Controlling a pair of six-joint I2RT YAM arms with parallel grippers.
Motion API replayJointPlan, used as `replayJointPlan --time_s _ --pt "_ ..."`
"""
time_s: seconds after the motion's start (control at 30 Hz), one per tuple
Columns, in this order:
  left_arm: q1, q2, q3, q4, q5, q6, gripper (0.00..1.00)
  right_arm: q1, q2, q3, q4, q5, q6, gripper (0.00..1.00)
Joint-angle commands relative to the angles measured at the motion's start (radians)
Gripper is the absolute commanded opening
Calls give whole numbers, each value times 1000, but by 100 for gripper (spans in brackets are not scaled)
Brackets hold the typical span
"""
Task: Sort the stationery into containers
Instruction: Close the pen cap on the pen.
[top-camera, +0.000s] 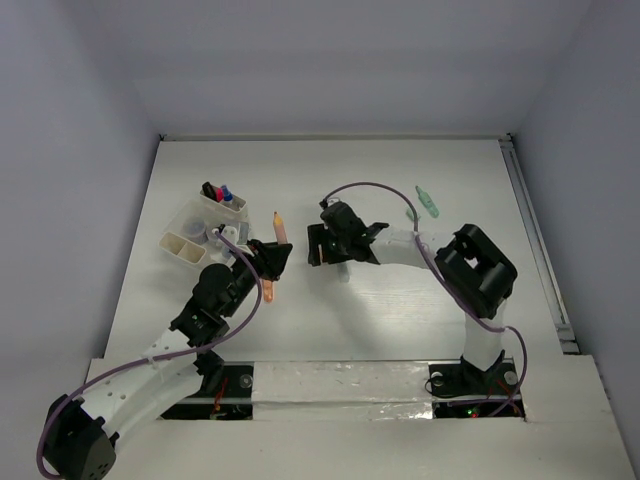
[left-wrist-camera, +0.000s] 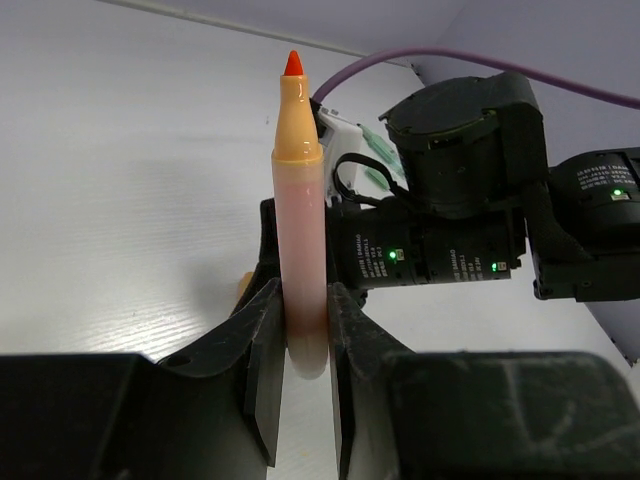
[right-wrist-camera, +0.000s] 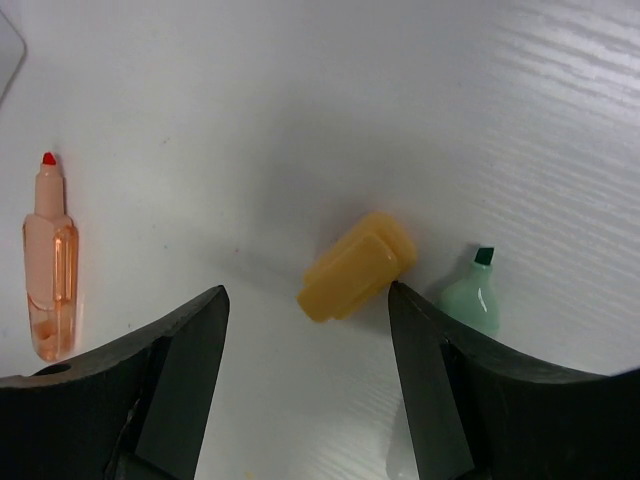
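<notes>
My left gripper was clamped on the marker, frame centre. My right gripper stood apart, the cap between its fingers.

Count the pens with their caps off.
3 that show: the orange marker, clamped in the left gripper, the pale green highlighter, lying on the table by the right gripper, and an orange highlighter, also on the table. The pens in the bins and the far green piece are too small to judge.
</notes>
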Motion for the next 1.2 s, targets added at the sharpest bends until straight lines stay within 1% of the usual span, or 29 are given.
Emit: replayJointPlan --time_s 0.0,0.17,0.3,0.37,0.43,0.7,0.73,0.8,0.87,0.9,0.93,1.03,1.07,1.17 --pt "-2 -5 -11 59 5 5 0 6 44 69 -48 60 -40 71" --pt "-2 -9 -11 59 2 5 0 6 78 112 -97 91 -66 68" --pt "-2 -9 -13 58 2 5 0 6 98 138 -145 111 -86 62" --pt "-2 -11 -13 58 0 5 0 6 112 153 -163 114 -94 54" --pt "-2 -11 -11 58 -1 5 0 15 124 175 -209 125 -103 48" --pt "-2 -16 -13 56 0 2 0 44 201 264 -284 182 -128 46" --pt "-2 -16 -13 56 0 2 0 44 207 268 -286 183 -129 44" --pt "-2 -17 -13 54 2 2 0 44 218 279 -306 194 -131 38" --pt "-2 -19 -13 54 0 2 0 44 219 285 -310 211 -131 24" --pt "-2 -20 -13 54 0 2 0 44 215 287 -310 218 -128 17" --pt "-2 -20 -14 56 0 2 0 44 207 284 -306 228 -126 8" --pt "-2 -11 -14 59 -3 2 0 44 129 264 -240 255 -128 7" --pt "-2 -5 -13 59 -3 2 0 44 67 240 -211 264 -131 7" --pt "-2 7 -14 65 0 1 0 44 -49 174 -75 255 -142 7"
